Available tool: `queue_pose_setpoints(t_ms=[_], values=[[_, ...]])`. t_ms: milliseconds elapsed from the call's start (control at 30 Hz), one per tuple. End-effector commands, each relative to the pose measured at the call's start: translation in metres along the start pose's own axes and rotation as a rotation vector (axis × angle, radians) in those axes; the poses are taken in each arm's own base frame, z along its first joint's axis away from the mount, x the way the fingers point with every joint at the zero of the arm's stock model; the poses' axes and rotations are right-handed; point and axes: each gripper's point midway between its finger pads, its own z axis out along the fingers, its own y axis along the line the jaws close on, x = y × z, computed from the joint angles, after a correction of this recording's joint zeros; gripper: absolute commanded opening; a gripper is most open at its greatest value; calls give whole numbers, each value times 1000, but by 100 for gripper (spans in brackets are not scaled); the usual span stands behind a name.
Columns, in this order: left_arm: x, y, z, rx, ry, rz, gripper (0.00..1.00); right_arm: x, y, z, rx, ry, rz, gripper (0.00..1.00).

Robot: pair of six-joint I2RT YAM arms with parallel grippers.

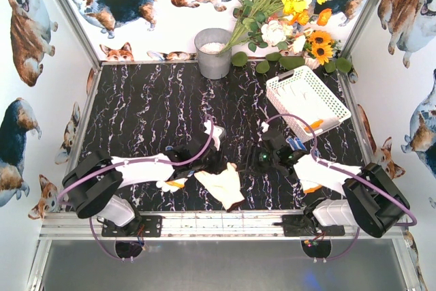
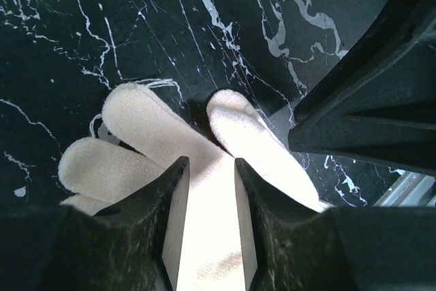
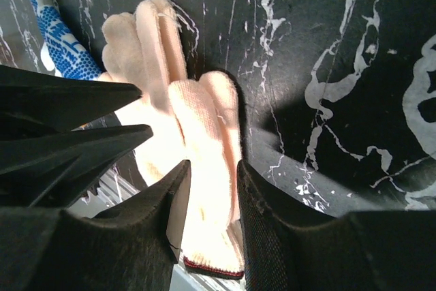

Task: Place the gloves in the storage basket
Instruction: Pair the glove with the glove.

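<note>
Pinching a white knit glove (image 2: 136, 127) low over the tabletop (image 1: 150, 120), your left hand (image 2: 208, 168) sits well short of the storage basket (image 1: 320, 110); your right hand (image 3: 210, 168) pinches the same glove (image 3: 204, 120), probably for lifting across.

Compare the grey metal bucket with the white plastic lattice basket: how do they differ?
The grey metal bucket is round with solid walls; the white plastic lattice basket is rectangular with slotted sides. The bucket stands at the back, near the middle; the basket sits further right, turned at an angle. The bucket looks taller and narrower, the basket lower and wider. Both are open-topped with something white inside.
</note>
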Motion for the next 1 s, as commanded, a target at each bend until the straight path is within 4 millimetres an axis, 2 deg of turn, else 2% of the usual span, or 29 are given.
queue_pose_setpoints(t_ms=[0, 233, 533, 967], values=[[-15, -10, 8, 48, -41, -15, 26, -15, 19, 3, -79, -53, -20, 35], [4, 4, 18, 9, 7, -22, 21, -27, 26, 15, -97, -61, -41, 33], [24, 19, 20, -28, 47, -28, 18, -30, 34, 26, -131, -36, -54, 31], [27, 24, 20, -43, 60, -28, 18, -27, 37, 20, -141, -34, -53, 23]])
